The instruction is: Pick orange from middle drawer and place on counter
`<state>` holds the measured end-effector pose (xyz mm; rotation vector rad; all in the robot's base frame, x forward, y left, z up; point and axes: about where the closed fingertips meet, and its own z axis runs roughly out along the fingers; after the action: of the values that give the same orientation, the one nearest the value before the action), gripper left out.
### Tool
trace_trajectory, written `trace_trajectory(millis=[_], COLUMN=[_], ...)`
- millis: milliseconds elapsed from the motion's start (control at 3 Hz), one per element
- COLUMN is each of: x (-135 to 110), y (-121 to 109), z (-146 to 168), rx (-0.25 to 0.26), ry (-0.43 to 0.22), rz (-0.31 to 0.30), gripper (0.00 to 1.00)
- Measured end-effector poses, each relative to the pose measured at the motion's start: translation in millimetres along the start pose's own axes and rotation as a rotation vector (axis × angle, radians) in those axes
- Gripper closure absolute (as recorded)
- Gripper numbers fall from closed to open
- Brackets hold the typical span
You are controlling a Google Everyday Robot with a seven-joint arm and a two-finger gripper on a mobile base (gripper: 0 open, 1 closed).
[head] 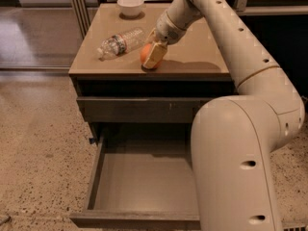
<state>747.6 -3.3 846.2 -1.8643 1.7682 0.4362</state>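
The orange is held between my gripper's fingers at the counter, near its front edge and just right of the bottle. It sits at or barely above the tan surface; I cannot tell whether it touches. My gripper reaches down from the upper right and is shut on the orange. The middle drawer stands pulled open below, its flat grey floor bare.
A clear plastic water bottle lies on its side on the counter, left of the orange. A white bowl stands at the counter's back. My arm's large white body covers the drawer's right side. Speckled floor lies to the left.
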Motion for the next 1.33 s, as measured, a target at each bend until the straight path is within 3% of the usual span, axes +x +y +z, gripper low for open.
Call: trace_trajectory(millis=[1333], x=[0.0], y=[0.0], z=[0.3], rx=[0.000], ry=[0.000], rz=[0.000], gripper=[0.11])
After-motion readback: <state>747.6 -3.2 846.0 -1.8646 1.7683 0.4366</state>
